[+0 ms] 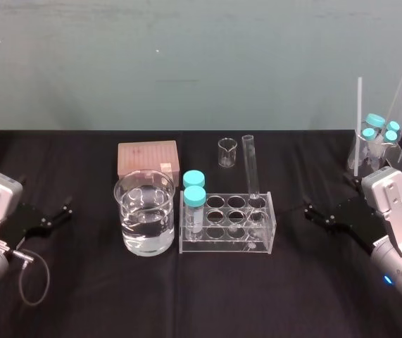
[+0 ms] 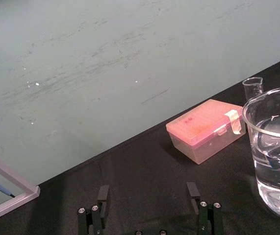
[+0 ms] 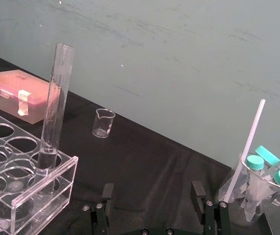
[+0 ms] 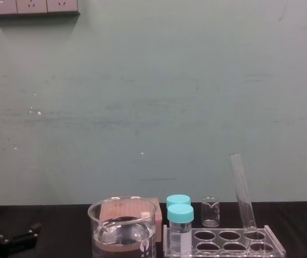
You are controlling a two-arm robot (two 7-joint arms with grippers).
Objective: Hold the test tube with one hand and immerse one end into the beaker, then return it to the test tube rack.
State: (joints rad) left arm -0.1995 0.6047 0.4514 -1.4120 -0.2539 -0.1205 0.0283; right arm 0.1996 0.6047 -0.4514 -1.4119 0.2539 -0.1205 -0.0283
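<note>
Both open: our black left gripper (image 1: 61,215) and black right gripper (image 1: 310,213); our long clear glass tube (image 1: 250,169) leans in the see-through rack (image 1: 225,246).

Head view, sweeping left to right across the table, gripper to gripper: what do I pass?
Left gripper → beaker → teal-capped vials → small beaker → test tube → right gripper.
</note>
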